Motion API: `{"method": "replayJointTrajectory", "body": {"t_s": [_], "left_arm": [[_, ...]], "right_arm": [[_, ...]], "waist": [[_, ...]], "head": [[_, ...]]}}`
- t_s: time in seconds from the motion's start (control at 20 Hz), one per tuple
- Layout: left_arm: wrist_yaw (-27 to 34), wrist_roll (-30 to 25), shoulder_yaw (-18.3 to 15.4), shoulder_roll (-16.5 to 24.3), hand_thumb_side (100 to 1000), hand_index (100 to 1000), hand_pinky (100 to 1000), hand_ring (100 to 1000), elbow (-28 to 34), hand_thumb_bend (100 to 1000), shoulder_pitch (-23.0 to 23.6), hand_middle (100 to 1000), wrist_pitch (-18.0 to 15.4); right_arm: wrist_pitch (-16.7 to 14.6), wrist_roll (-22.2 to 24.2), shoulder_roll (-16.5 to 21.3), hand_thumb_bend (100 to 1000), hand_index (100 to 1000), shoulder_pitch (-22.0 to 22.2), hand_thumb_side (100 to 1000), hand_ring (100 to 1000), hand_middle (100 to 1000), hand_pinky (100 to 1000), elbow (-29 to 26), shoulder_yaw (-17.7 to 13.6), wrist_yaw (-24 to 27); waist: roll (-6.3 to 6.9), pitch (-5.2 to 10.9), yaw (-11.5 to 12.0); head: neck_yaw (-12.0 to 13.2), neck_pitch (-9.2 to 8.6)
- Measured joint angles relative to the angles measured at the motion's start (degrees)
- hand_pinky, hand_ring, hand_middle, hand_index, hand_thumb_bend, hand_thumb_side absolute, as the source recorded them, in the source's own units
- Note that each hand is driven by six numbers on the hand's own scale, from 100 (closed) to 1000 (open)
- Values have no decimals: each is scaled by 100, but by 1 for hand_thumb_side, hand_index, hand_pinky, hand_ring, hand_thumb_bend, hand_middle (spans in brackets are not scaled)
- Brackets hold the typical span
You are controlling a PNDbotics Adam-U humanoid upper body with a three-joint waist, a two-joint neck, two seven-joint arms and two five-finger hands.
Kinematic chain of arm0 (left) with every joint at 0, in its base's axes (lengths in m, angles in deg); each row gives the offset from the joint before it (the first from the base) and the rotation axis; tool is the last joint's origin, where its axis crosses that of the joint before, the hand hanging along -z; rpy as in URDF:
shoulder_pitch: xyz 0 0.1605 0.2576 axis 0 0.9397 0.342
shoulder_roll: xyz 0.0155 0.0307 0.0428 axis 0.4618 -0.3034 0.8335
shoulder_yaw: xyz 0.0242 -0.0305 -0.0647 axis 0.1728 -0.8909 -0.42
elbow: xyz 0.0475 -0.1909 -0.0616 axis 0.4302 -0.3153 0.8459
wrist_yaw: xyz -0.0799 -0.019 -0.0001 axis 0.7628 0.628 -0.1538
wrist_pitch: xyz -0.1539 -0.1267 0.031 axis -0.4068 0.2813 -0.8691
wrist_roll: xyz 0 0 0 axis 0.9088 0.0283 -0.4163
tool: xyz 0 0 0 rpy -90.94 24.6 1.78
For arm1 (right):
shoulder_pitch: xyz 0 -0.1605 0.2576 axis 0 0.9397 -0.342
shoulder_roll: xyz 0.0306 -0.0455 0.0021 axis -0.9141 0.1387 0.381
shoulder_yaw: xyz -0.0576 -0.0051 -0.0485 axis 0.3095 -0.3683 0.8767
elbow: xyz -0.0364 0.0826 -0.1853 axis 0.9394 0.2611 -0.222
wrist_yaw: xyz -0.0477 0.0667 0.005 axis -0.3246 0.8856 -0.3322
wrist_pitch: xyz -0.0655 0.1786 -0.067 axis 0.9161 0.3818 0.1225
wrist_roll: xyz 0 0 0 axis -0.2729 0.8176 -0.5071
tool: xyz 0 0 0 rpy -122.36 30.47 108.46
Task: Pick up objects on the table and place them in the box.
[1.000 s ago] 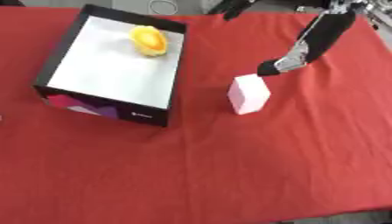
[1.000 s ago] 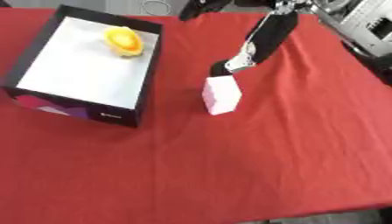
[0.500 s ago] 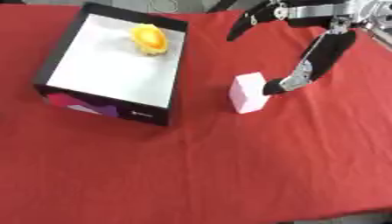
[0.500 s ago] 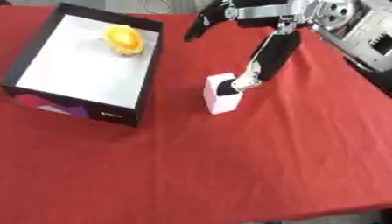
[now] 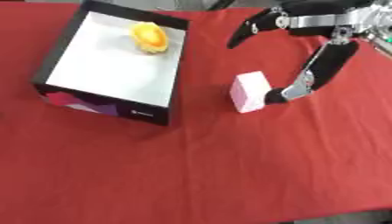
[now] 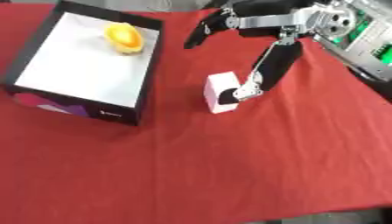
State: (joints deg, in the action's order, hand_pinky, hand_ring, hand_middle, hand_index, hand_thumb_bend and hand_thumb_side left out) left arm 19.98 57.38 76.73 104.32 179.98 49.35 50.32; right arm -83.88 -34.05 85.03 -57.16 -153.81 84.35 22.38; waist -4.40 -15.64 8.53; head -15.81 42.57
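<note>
Since a second ago the right robot hand [image 5: 306, 57] has come down from beside the pink block [image 5: 250, 92] until one long fingertip [image 5: 277, 96] touches the block's right face, while the block itself sits where it did. The arm enters from the bench's far right corner, its silver and black forearm lying nearly level across the far edge. From it one dark finger hangs down and toward the robot to meet the block, and another dark finger [image 5: 249, 30] reaches out leftward above the cloth, well apart from the first. The hand is spread wide, with nothing clasped between its fingers.

The pink block stands upright a little right of the bench's middle, just beside the box [image 5: 172, 89] but not touching it. The box, black-walled with a white floor, lies at the far left of the bench, and a yellow-orange object [image 5: 148, 37] rests inside it near the far wall.

A red cloth [image 5: 199, 166] covers the bench. Above the far right of the bench, the right hand's grey body with green parts [image 6: 367, 35] shows. No left robot hand is visible in either view.
</note>
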Motion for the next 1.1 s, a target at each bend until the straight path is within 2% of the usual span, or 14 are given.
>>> {"method": "replayJointTrajectory", "body": {"t_s": [0.25,0.65,0.8,1.1], "left_arm": [[4,-26,9,-39,631,785,840,713,-34,703,0,779,11],[25,-54,11,-105,628,782,841,714,-67,698,0,779,10],[32,-62,12,-126,628,782,842,714,-72,696,0,780,13],[33,-70,12,-127,628,781,843,715,-86,693,1,780,19]], "right_arm": [[327,-196,-31,481,903,95,352,909,840,955,129,97,-104],[468,-137,-283,483,905,99,363,910,842,955,506,258,-229],[417,-87,-354,484,905,90,368,911,844,955,723,302,-310],[66,48,-432,488,906,49,382,913,848,955,1268,304,-434]], "waist": [[0,-34,14],[0,-65,28],[1,-66,29],[1,-80,17]], "head": [[5,-4],[10,-42],[8,-44],[8,-44]]}}
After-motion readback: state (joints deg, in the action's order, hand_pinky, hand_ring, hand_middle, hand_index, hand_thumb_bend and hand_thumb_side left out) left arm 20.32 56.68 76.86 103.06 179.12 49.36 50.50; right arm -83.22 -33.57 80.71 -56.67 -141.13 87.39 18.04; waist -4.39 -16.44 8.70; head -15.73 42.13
